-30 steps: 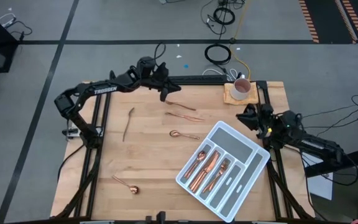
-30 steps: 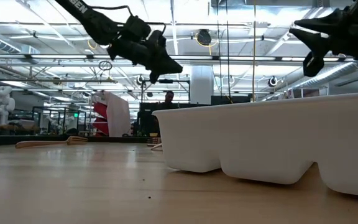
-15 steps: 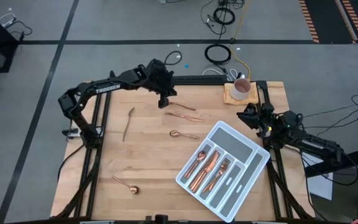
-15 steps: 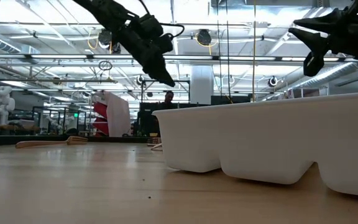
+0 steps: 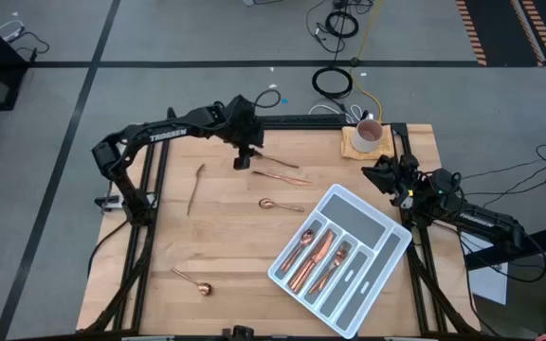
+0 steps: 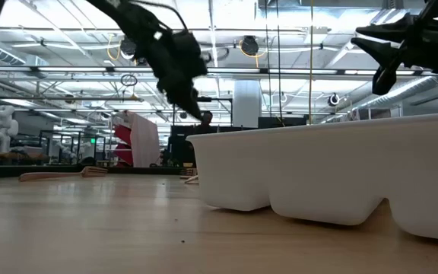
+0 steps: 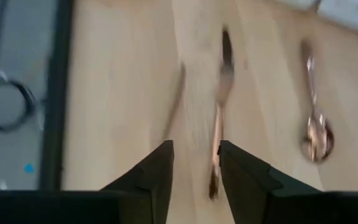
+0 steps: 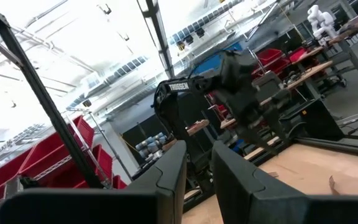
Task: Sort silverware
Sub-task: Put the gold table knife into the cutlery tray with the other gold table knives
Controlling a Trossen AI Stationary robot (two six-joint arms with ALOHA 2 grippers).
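Loose copper silverware lies flat on the wooden table: two thin pieces (image 5: 278, 169) near the far edge, a spoon (image 5: 281, 205) in the middle, a long piece (image 5: 195, 188) to the left and a spoon (image 5: 194, 280) near the front. Several more pieces (image 5: 316, 256) lie in the grey tray (image 5: 379, 227). My left gripper (image 5: 242, 159) hangs just left of the two far pieces, pointing down, open by a narrow gap and empty. Its wrist view shows its fingers (image 7: 196, 163) over a fork (image 7: 219, 112). My right gripper (image 5: 377, 173) waits raised at the right edge, open by a narrow gap.
A mug on a folded tan cloth stands at the far right corner, close to my right arm. The tray (image 6: 318, 175) lies at a slant across the right half of the table. Bare wood (image 5: 226, 237) spreads between the loose pieces on the left half.
My left gripper has tipped from pointing toward the table's right to pointing down. It has come lower and shifted slightly toward the near left, closing on the two pieces at the far edge. No silverware has moved.
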